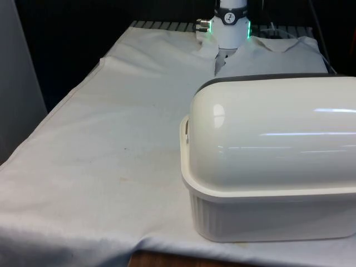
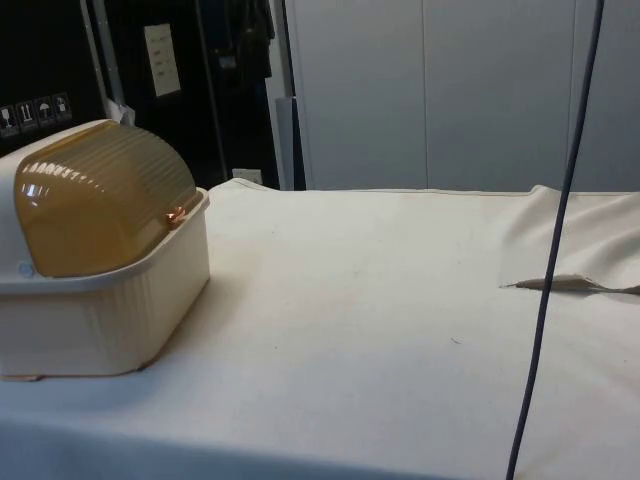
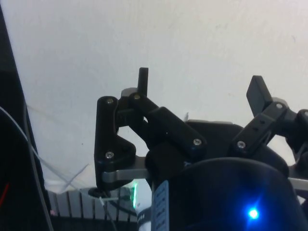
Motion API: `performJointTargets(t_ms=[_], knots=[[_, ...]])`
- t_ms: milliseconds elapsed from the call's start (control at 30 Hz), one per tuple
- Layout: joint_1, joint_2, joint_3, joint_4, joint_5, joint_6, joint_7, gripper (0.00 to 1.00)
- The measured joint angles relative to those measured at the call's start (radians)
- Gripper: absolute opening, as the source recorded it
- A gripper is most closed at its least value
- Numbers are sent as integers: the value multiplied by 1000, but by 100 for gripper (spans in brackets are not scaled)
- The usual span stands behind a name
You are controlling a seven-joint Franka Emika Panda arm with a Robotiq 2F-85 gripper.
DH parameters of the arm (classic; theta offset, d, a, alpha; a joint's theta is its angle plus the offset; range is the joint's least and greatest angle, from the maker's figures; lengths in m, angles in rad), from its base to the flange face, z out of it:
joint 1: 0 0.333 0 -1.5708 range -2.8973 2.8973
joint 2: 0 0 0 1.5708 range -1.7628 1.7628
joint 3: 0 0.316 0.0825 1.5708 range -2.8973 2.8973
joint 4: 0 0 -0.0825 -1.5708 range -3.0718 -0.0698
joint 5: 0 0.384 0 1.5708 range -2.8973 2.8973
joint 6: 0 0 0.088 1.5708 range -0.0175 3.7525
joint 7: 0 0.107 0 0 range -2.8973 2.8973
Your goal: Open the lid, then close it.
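While the hand (image 3: 199, 86) gapes, lid (image 1: 272, 133) sits closed.

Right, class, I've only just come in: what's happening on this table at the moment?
Nothing is being handled yet. A cream bread box stands on the white cloth with its domed lid shut. The wrist view shows the gripper open over bare cloth, holding nothing and away from the box, so opening the lid has not begun. A dark cable hangs in the side view.
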State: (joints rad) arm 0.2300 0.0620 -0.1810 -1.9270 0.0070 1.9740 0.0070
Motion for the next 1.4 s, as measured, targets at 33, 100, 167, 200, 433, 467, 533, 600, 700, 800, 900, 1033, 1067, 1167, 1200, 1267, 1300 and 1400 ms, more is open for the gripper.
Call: performJointTargets(t_ms=[33,100,167,200,433,467,533,600,700,800,900,1033,1067,1167,1200,1267,1300,1400], knots=[[0,0,1,-4,0,10,0,100],[0,0,3,-14,0,31,0,100],[0,1,6,-25,0,53,0,100],[0,2,8,-30,0,64,0,100],[2,9,26,-66,-3,137,-5,100],[2,9,26,-66,-3,137,-5,100],[2,13,31,-74,-4,157,-7,100],[3,21,38,-85,-5,188,-10,100],[3,25,42,-94,-6,209,-10,100],[4,36,45,-102,-8,240,-10,100],[4,55,49,-106,-9,277,-10,100],[4,75,53,-109,-9,312,-10,100],[4,75,53,-109,-9,312,-10,100],[5,89,54,-117,-9,350,-10,100],[5,91,55,-119,-9,360,-10,100],[5,93,55,-122,-9,370,-10,100],[6,96,55,-124,-9,381,-10,100],[7,100,58,-138,-9,422,-10,100]])
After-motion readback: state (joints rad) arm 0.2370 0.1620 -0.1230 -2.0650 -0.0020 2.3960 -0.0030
